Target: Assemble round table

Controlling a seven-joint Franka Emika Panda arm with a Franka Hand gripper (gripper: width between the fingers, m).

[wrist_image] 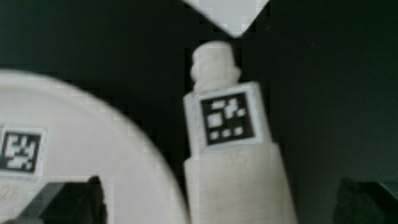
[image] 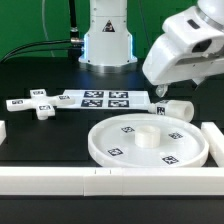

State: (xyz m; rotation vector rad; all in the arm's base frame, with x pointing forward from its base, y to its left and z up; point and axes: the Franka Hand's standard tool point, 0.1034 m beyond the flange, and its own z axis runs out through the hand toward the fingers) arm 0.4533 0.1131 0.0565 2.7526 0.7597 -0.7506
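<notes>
White Panda arm [image: 107, 35] upright at the back, reaching forward and down on the exterior view's right, bulky wrist [image: 187, 48] tilted, gripper [image: 160, 96] low, dark fingertips [wrist_image: 54, 198] spread wide apart

Robotics lab bench: black table [image: 40, 138], marker board [image: 100, 98] (square tags), white robot arm [image: 107, 40].

Post [wrist_image: 228, 160] w/ tag [wrist_image: 226, 117] lying flat, narrow tip at far end. Disc rim [wrist_image: 116, 130] just beside. Fingers [wrist_image: 368, 195] apart, clear of post.
</notes>
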